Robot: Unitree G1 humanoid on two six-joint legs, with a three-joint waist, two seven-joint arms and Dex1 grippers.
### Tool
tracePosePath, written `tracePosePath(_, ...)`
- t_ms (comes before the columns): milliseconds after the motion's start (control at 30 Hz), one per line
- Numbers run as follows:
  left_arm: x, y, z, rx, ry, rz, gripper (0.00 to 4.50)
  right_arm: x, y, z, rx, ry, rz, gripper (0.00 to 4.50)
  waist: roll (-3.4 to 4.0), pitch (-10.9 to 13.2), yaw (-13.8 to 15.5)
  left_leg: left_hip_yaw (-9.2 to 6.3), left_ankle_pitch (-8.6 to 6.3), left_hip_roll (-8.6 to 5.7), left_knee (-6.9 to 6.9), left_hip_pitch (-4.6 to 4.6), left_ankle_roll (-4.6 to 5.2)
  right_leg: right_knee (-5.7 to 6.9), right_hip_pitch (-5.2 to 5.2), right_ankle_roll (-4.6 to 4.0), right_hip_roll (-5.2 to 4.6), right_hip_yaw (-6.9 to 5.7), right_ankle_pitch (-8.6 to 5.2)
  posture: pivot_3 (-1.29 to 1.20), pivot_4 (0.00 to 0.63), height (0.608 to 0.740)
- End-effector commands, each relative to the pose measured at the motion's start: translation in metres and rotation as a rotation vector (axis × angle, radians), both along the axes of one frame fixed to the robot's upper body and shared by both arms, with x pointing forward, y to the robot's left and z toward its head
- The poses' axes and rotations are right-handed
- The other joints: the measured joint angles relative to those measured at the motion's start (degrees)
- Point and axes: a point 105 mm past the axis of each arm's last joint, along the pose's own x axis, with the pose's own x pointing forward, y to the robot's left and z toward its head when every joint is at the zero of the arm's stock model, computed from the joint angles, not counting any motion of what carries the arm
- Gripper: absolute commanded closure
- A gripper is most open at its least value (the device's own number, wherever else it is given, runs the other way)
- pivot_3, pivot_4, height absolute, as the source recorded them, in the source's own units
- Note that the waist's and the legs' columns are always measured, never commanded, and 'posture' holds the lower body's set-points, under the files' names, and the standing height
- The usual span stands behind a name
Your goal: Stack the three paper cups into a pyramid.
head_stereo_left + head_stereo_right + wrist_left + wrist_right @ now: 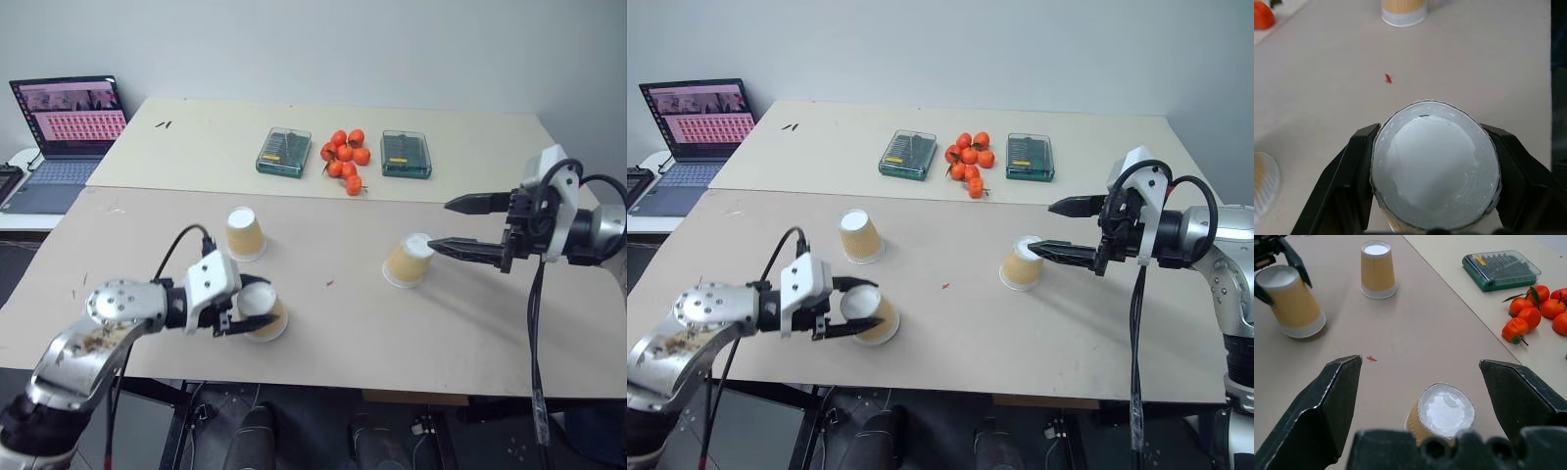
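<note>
Left tool (844, 319) pinching the near cup (869, 315) at its base, tilted on the tabletop (1038, 333); right tool (1420, 382) spread wide around the right cup (1442, 416); third cup (244, 233) upside down behind; risks crushing thin paper or tipping.

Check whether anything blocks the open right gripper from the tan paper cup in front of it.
Nothing visible does. The right gripper is open with its black fingers either side of the upside-down tan paper cup; only bare beige tabletop lies around it.
</note>
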Motion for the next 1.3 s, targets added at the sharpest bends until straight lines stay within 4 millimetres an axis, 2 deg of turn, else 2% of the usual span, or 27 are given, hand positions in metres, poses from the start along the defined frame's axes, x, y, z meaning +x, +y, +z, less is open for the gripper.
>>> tracePosePath(33, 0.006, -0.014, 0.020, -0.053, -0.004, -0.061, 1.47, -0.004, 0.001, 0.013, 0.001, -0.078, -0.006, 0.00, 0.00, 0.0, 0.0, 0.00, 0.00, -0.01, 0.00, -0.01, 0.00, 0.00, 0.00, -0.01, 0.00, 0.00, 0.00, 0.00, 0.150, 0.732)
tracePosePath(200, 0.013, -0.030, 0.034, -0.058, 0.005, -0.149, 1.47, -0.007, 0.004, 0.013, 0.018, -0.091, -0.021, 0.00, 0.00, 0.0, -0.3, -0.01, -0.04, -0.02, -0.02, -0.10, 0.06, 0.01, -0.04, -0.01, 0.01, 0.00, 0.01, 0.00, 0.150, 0.732)
tracePosePath(367, 0.033, -0.056, 0.061, -0.042, -0.042, -0.239, 1.47, -0.012, 0.002, 0.010, 0.039, -0.105, -0.059, 0.00, 0.00, 0.0, 0.2, -0.09, -0.04, -0.06, 0.12, -0.19, 0.06, 0.01, -0.01, 0.04, 0.04, -0.04, 0.01, 0.00, 0.150, 0.732)
tracePosePath(467, 0.044, -0.070, 0.067, -0.014, -0.070, -0.287, 1.47, -0.016, 0.002, 0.008, 0.054, -0.114, -0.081, 0.00, 0.00, 0.0, 0.3, -0.11, -0.04, -0.10, 0.14, -0.22, 0.06, -0.01, 0.01, 0.07, 0.02, -0.06, 0.01, 0.00, 0.150, 0.732)
tracePosePath(567, 0.058, -0.087, 0.058, 0.061, -0.114, -0.346, 1.47, -0.020, 0.002, 0.006, 0.070, -0.123, -0.108, 0.00, 0.00, 0.0, 0.5, -0.14, -0.03, -0.11, 0.12, -0.23, 0.07, 0.00, 0.00, 0.07, 0.02, -0.10, 0.01, 0.00, 0.150, 0.732)
tracePosePath(733, 0.069, -0.108, 0.046, 0.081, -0.120, -0.415, 1.47, -0.027, 0.000, 0.005, 0.081, -0.133, -0.144, 0.00, 0.00, 0.0, 0.2, -0.17, -0.03, -0.12, 0.12, -0.28, 0.07, 0.00, -0.02, 0.06, 0.02, -0.10, 0.02, 0.00, 0.150, 0.732)
tracePosePath(933, 0.076, -0.117, 0.020, 0.149, -0.149, -0.466, 1.47, -0.035, -0.004, 0.004, 0.082, -0.138, -0.179, 0.00, 0.00, 0.0, -0.1, -0.19, -0.03, -0.13, 0.12, -0.29, 0.07, 0.01, -0.02, 0.06, 0.01, -0.10, 0.02, 0.00, 0.150, 0.732)
tracePosePath(1300, 0.081, -0.134, 0.005, 0.081, -0.093, -0.473, 1.47, -0.039, -0.007, 0.007, 0.069, -0.147, -0.213, 0.00, 0.00, 0.0, 0.0, -0.23, -0.03, -0.19, 0.15, -0.32, 0.07, 0.02, -0.01, 0.08, -0.02, -0.11, 0.02, 0.00, 0.150, 0.732)
